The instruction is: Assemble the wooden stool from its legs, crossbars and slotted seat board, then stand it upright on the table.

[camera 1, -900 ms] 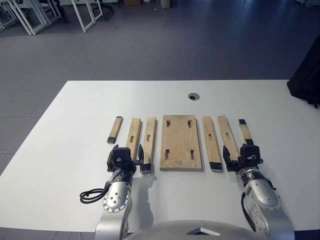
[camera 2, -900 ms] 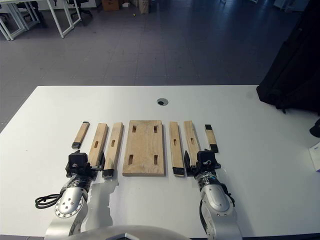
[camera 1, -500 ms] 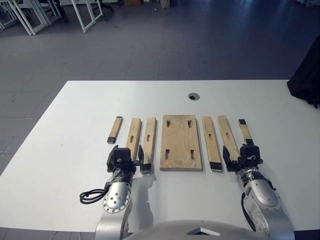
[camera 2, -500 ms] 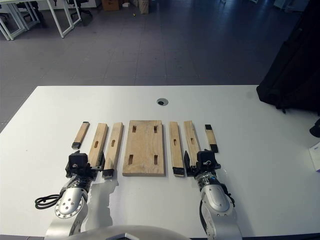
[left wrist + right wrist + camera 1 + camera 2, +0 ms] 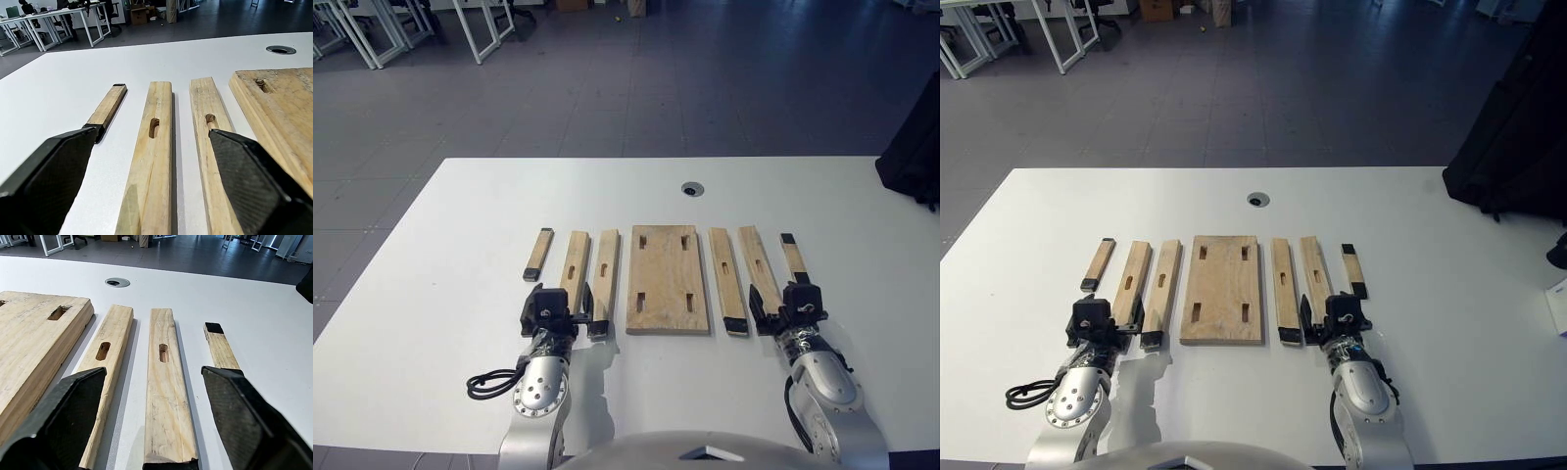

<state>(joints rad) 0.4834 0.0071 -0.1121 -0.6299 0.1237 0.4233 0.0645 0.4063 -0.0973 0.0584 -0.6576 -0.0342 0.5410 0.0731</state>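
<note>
Left hand [image 5: 563, 305] sits open astride the near end of one slotted leg [image 5: 575, 266]; right hand [image 5: 781, 307] likewise, open astride another leg [image 5: 759, 266] — neither grips anything. Nothing is assembled yet: the board [image 5: 668, 278] lies flat mid-surface, the crossbars [image 5: 538, 253] outermost in the row. This looks like the first pick — next, close on a leg and lift it clear of its neighbour. The surface [image 5: 440, 294] offers wide room toward both side edges and the far edge.
</note>
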